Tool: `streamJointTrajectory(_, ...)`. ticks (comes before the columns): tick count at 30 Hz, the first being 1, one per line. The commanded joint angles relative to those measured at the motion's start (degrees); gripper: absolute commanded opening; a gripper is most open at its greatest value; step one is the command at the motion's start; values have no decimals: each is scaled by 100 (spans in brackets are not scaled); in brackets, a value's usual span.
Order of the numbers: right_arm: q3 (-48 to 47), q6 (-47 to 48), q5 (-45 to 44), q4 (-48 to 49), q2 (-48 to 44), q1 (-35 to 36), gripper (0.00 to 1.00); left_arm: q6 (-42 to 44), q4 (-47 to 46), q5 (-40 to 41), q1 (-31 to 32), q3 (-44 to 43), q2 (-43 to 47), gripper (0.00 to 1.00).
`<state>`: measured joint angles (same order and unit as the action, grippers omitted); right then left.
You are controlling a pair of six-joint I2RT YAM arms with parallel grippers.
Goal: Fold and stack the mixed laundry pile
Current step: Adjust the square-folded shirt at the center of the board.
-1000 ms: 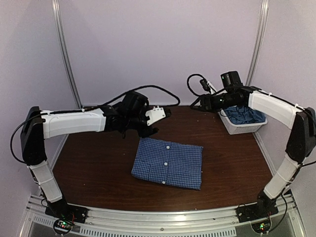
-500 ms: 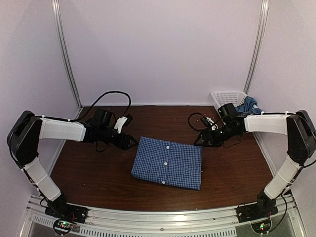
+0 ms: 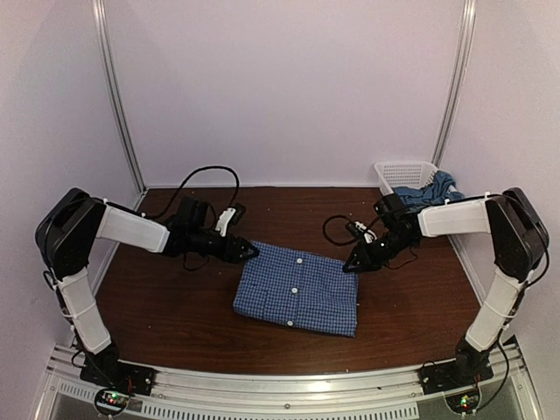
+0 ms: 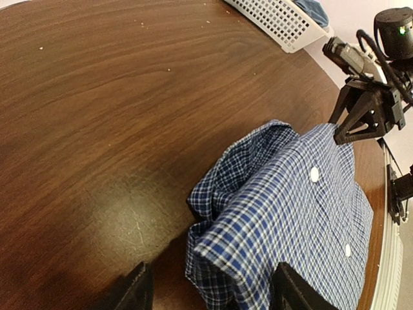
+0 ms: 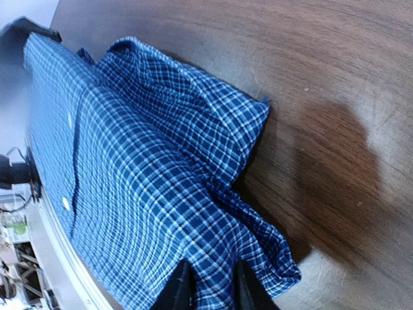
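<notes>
The blue-and-white checked shirt [image 3: 297, 289] lies folded in a rectangle at the middle of the table, buttons up. My left gripper [image 3: 254, 249] is low at its far left corner, open, and the folded corner [image 4: 219, 258] sits between the two fingers [image 4: 132, 290]. My right gripper [image 3: 350, 267] is at the far right corner, shut, with a fold of checked cloth [image 5: 213, 258] pinched between its fingers [image 5: 181, 284]. The teal t-shirt [image 3: 429, 185] lies bunched in the basket at the back right.
The white lattice basket [image 3: 398, 171] stands at the back right corner against the wall, also seen in the left wrist view [image 4: 277, 22]. Black cables [image 3: 206, 175] trail over the table behind both arms. Bare brown tabletop [image 3: 175, 297] surrounds the shirt.
Both arms have come down from a raised pose to the shirt's far corners. The right gripper left the basket and closed on the cloth; the left one stays open.
</notes>
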<state>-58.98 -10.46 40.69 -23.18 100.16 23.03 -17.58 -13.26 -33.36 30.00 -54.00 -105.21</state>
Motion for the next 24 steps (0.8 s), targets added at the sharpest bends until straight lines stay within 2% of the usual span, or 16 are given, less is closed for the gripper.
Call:
streamJointTrajectory(1, 9, 57, -480, -131, 261, 110, 6, -155, -441, -75, -3, -214, -148, 64)
streamJointTrajectory(2, 20, 47, -611, -132, 331, 118, 1, -162, -441, -86, -3, -230, -203, 63)
streamJointTrajectory(4, 35, 28, -816, -109, 400, 113, 0, -198, -439, -80, -3, -269, -296, 58)
streamJointTrajectory(7, 41, 32, -974, -102, 453, 114, 0, -267, -486, -228, 2, -361, -365, 38)
streamJointTrajectory(10, 70, 42, -986, -65, 426, 113, 0, -269, -501, -443, 94, -521, -308, 26)
streamJointTrajectory(12, 49, 55, -1033, -64, 439, 114, 0, -160, -319, -430, 232, -722, -258, 27)
streamJointTrajectory(15, 15, 68, -1072, -56, 474, 114, 0, -55, -26, -352, 398, -1094, -352, 44)
streamJointTrajectory(16, 10, 70, -1090, -55, 484, 113, 0, -57, 51, -339, 415, -1203, -426, 46)
streamJointTrajectory(18, 9, 70, -1162, -55, 483, 114, 0, -88, 126, -335, 419, -1348, -585, 48)
streamJointTrajectory(23, 19, 65, -1138, -43, 351, 114, 0, -81, 142, -282, 419, -1436, -685, 45)
streamJointTrajectory(24, 33, 60, -1101, -8, 287, 110, 0, -79, 68, -271, 419, -1370, -636, 47)
